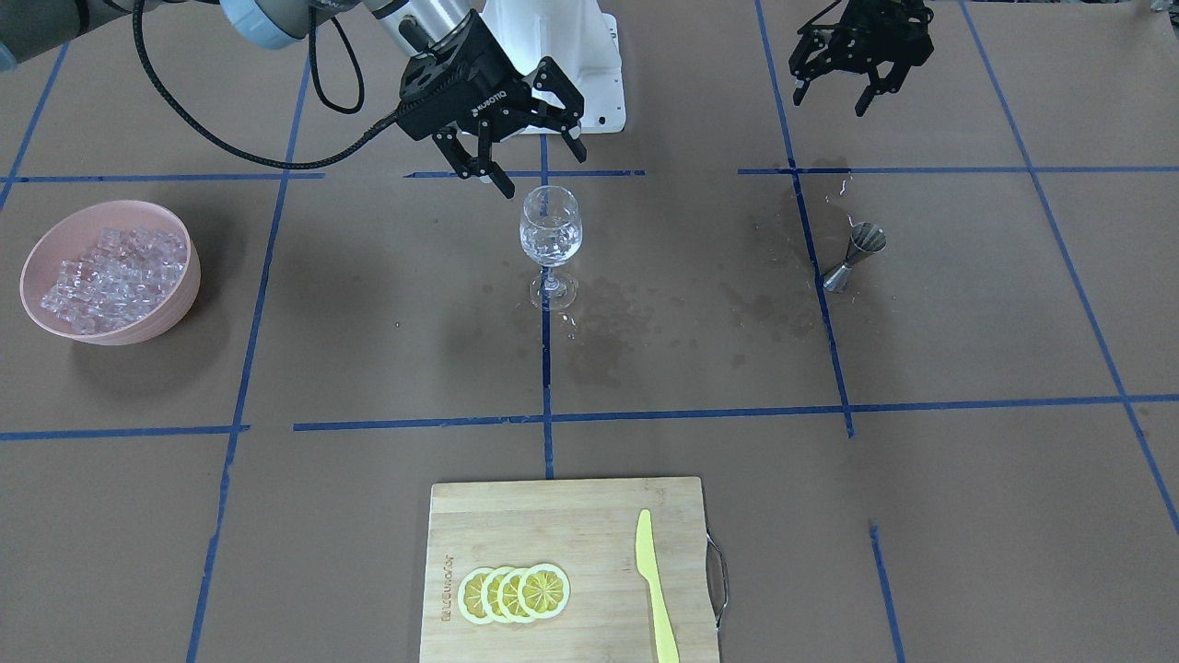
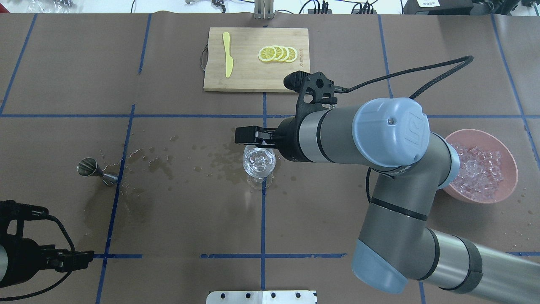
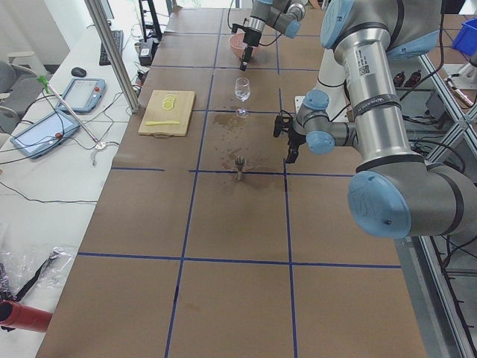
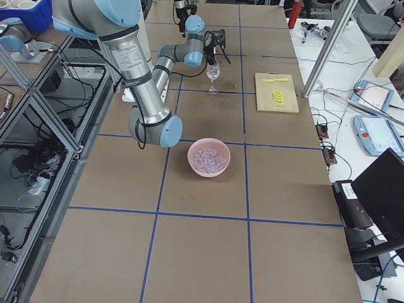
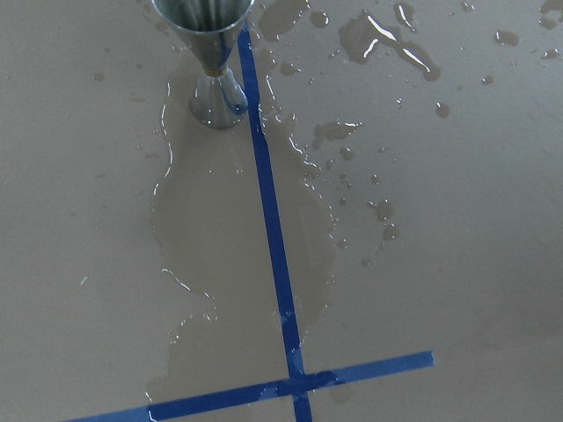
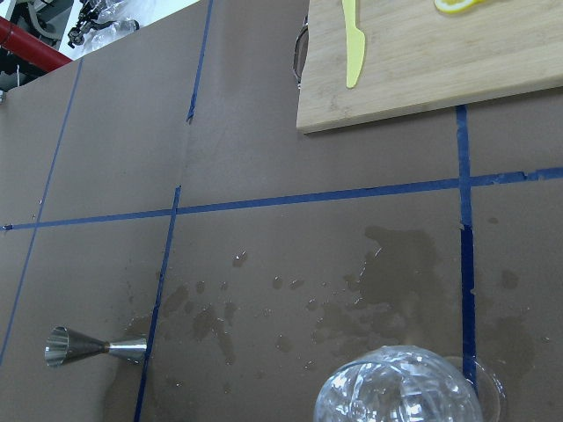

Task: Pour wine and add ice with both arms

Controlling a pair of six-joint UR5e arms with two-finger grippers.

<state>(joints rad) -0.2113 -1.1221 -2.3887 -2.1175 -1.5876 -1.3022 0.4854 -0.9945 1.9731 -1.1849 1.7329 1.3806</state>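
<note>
A stemmed wine glass [image 1: 550,241] stands at the table's middle with clear glassy ice cubes in its bowl; I cannot tell any clear wine apart from them. My right gripper [image 1: 543,173] is open and empty, just above the glass's rim on the robot's side. The glass [image 6: 396,387] also shows at the bottom of the right wrist view. A pink bowl [image 1: 175,299] heaped with ice [image 1: 110,272] sits on my right side. A steel jigger [image 1: 855,256] stands on my left side. My left gripper [image 1: 832,103] is open and empty, well back from the jigger [image 5: 207,53].
A wooden cutting board [image 1: 516,525] with lemon slices [image 1: 514,593] and a yellow knife [image 1: 654,585] lies at the far edge. Dark wet stains [image 1: 608,322] spread between the glass and the jigger. The white pedestal [image 1: 562,55] stands behind the glass.
</note>
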